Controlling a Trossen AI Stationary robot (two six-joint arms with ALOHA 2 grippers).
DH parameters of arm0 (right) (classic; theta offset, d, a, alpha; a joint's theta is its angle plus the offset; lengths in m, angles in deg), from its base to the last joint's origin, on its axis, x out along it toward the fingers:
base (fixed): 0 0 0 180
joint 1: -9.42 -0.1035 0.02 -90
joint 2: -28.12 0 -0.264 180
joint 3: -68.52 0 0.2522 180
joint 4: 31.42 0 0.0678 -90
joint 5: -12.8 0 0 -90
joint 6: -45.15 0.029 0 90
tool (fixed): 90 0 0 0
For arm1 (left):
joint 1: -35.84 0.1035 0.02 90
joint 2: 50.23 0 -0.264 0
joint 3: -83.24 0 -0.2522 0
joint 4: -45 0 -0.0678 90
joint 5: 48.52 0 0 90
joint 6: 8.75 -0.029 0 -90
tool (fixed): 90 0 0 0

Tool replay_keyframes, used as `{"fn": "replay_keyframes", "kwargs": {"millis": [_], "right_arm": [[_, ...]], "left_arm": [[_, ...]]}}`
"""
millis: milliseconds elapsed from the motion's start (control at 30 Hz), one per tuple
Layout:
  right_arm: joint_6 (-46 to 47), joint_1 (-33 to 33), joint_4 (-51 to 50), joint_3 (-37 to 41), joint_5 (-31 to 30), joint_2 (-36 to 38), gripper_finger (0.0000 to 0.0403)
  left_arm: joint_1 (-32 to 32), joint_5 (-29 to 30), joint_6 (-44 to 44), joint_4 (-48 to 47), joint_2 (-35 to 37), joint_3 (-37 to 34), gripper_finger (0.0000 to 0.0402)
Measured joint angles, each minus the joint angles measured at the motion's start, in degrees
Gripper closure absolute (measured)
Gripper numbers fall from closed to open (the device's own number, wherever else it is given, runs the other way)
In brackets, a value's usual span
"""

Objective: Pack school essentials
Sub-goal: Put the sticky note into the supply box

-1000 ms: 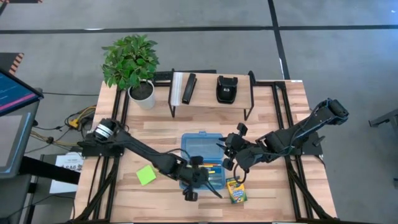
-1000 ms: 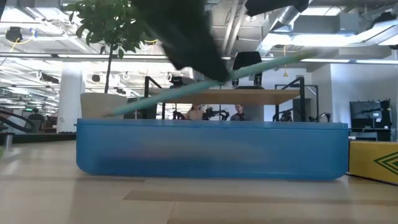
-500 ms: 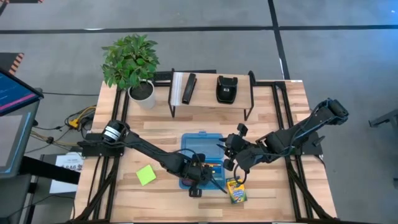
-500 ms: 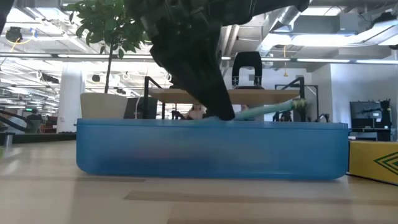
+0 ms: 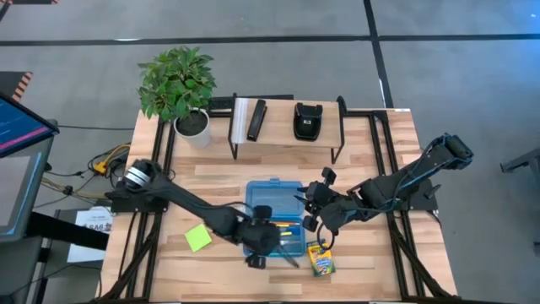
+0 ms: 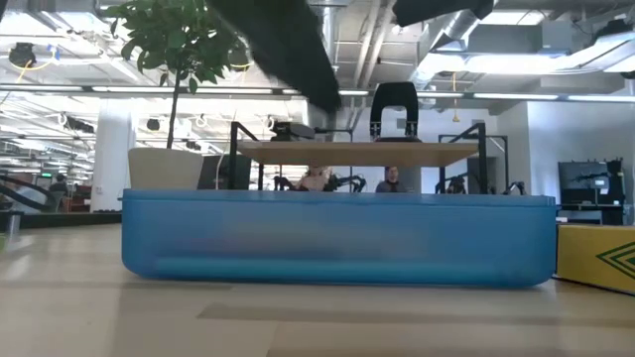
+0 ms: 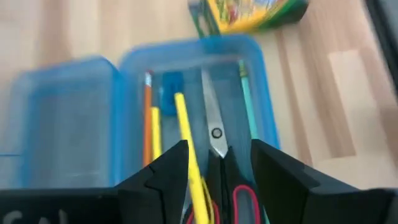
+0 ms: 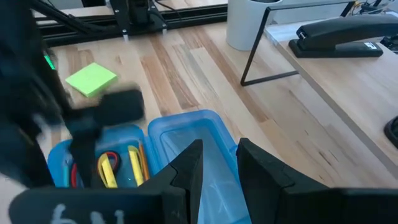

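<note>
A wood table (image 5: 371,262) sits on a grey floor, with a big bright room behind it in the low view. The blue case (image 5: 276,221) lies open in the middle. In its tray are the scissors (image 7: 217,140), a yellow pencil (image 7: 186,134), an orange pencil (image 7: 148,118), a green pencil (image 7: 247,93) and a small blue eraser (image 7: 172,84). The crayon box (image 5: 320,257) lies just beside the case (its print is too blurry to read). The sticky pad (image 5: 199,238) lies on the table left of the case.

The left gripper (image 7: 217,165) hangs over the tray with its fingers apart and nothing between them. Half a second ago it was above the case, holding the green pencil aslant over the rim; now the pencil lies flat inside and the gripper has gone up. The right gripper (image 8: 217,155) waits beside the lid, a bit open and empty. It has not moved.

From the low view the case wall hides all that is inside.

A plant (image 5: 177,84) and a shelf (image 5: 287,122) with two black things stand at the back.
</note>
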Motion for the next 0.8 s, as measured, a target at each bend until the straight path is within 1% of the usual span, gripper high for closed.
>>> {"fn": "replay_keyframes", "kwargs": {"millis": [133,200,300,433,533,667,800], "right_arm": [[0.0,-0.2,-0.2,0.0,0.0,0.0,0.0285],[0.0,-0.2,-0.2,0.0,0.0,0.0,0.0285],[0.0,-0.2,-0.1,0.0,0.0,0.0,0.0285],[0.0,-0.1,0.1,0.0,0.0,0.0,0.0285],[0.0,0.4,0.4,0.0,0.0,0.0,0.0285],[0.0,1.1,0.4,0.0,0.0,0.0,0.0285],[0.0,1.8,0.8,0.0,-0.1,0.0,0.0285]], "left_arm": [[-3.3,6.9,0.2,0.3,7.3,-4.2,0.0242],[-4.8,10.3,1.9,1.1,11.4,-8.0,0.0242],[-6.6,14.1,4.6,5.2,17.7,-15.7,0.0242],[-8.7,17.0,9.0,13.4,26.9,-27.2,0.0242],[-10.3,19.7,12.4,17.7,32.9,-34.7,0.0242],[-11.9,20.9,17.9,18.7,39.4,-40.8,0.0242],[-13.8,22.1,21.9,18.6,43.0,-44.2,0.0242]]}}
